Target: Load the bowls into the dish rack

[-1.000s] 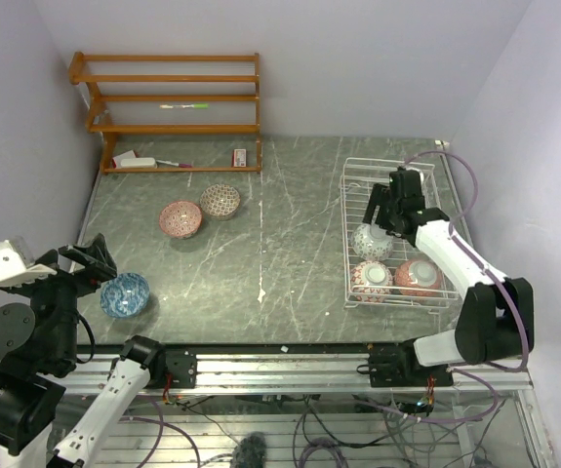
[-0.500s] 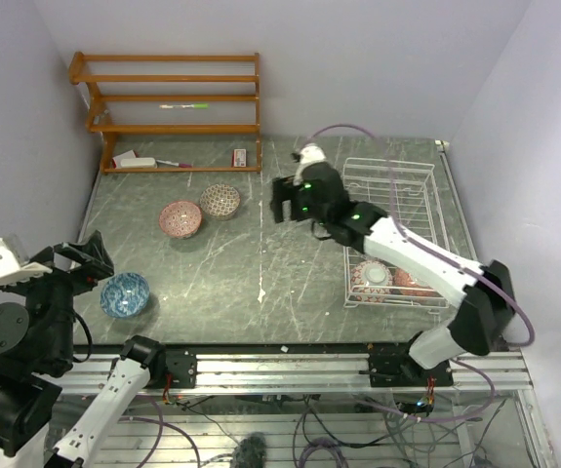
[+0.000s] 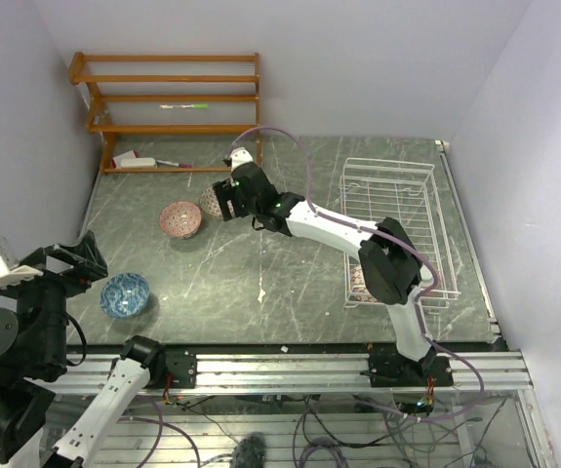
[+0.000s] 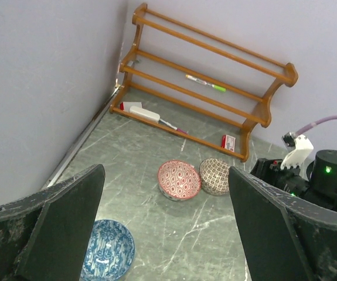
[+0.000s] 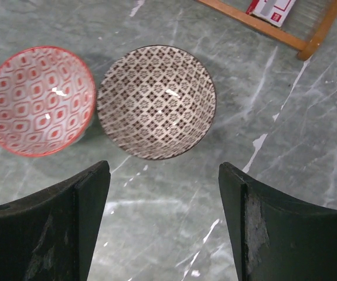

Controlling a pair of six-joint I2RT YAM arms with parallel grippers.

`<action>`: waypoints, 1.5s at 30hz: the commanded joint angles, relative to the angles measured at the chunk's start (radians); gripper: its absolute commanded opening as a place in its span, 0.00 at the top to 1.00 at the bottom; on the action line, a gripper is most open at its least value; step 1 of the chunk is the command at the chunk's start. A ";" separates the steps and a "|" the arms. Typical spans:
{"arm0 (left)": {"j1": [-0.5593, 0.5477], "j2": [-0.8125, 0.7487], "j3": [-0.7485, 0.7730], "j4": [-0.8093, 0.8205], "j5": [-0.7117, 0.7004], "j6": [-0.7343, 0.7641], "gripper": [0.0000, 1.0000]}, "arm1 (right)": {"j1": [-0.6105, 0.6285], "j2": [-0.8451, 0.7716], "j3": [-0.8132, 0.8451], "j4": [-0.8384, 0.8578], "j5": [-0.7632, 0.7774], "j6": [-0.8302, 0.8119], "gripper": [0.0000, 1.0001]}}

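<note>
We are looking at a dark, white-veined bench [image 3: 290, 273] that is carrying three loose bowls: a red bowl [image 3: 180, 218] and a brown bowl [image 5: 156, 100] sitting just beside each other, and a blue bowl [image 3: 124, 293] lying well apart, nearer the front left. The white dish rack [image 3: 389, 162] is standing on its right side, and a wooden shelf [image 3: 163, 127] is resting in its far left corner.

Wooden shelf [image 3: 134, 98] with pen [image 3: 183, 105]

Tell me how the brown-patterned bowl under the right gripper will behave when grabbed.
The brown-patterned round ceramic bowl looks rigid and glossy, so its rim may slip in the open right gripper. It sits beside the red-patterned bowl; a nudge could knock them together.
</note>
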 commanded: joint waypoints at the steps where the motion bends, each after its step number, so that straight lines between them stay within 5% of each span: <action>1: -0.010 -0.005 -0.019 -0.018 -0.021 -0.005 0.02 | -0.022 0.049 0.061 0.082 -0.082 -0.110 0.27; 11: -0.011 -0.034 -0.053 -0.020 -0.046 0.009 0.02 | -0.021 0.107 0.101 0.047 -0.556 -0.425 0.30; 18: -0.011 -0.042 -0.057 -0.025 -0.060 0.011 0.03 | -0.021 0.244 0.247 -0.065 -0.517 -0.472 0.34; 29: -0.015 -0.039 -0.071 -0.023 -0.082 0.022 0.02 | -0.022 0.250 0.190 -0.029 -0.450 -0.497 0.46; 32: -0.017 -0.039 -0.076 -0.016 -0.077 0.020 0.02 | -0.023 0.265 0.194 -0.018 -0.401 -0.495 0.59; 45: -0.018 -0.032 -0.059 -0.025 -0.088 0.031 0.02 | -0.023 0.328 0.256 -0.024 -0.344 -0.517 0.60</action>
